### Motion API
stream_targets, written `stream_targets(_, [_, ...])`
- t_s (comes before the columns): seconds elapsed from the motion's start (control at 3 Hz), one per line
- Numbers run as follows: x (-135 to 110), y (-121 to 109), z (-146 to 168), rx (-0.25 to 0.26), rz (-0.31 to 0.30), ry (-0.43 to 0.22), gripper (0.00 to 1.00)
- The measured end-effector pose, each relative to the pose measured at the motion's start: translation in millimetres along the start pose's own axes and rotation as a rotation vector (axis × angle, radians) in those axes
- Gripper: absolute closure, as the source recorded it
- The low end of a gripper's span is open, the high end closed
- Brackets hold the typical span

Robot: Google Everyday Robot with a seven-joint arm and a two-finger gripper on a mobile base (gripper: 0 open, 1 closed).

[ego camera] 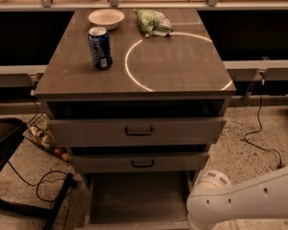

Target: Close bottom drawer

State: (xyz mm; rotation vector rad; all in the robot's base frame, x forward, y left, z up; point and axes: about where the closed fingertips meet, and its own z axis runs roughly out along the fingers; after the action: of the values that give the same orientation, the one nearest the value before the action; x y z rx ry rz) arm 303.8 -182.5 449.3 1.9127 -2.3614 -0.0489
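- The bottom drawer [139, 195] stands pulled well out toward 6 o'clock. Its plain grey box is open to view and nothing shows inside it.
- My arm [245, 200] comes in from 4 o'clock, and its rounded joint sits just beside the drawer's right wall.
- My gripper is out of view, probably below the lower edge near 5 o'clock; it is shut, but I cannot tell whether it holds anything.
- Step in hand, as I judge it: the approach. No push looks begun, and the task is barely started.
- The next move calls for getting onto the front panel at 6 o'clock and pressing squarely toward 12 o'clock, so the box does not skew on its runners.
- The middle drawer [143, 162] and top drawer [139, 131] jut out slightly above, and I should keep under them.
- The soda can [100, 48], bowl [106, 18] and green bag [152, 22] sit on top, well apart from this work.
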Motion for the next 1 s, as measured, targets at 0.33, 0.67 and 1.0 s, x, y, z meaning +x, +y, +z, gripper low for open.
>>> stream_targets(0.33, [7.2,1.0,45.3,-0.023,0.002,0.061,1.0])
stream_targets(0.67, [8.7,1.3,76.1,-0.028,0.062,0.086,1.0])
stream_targets(1.0, [9.5,2.3,82.1,-0.026,0.113,0.091,1.0])
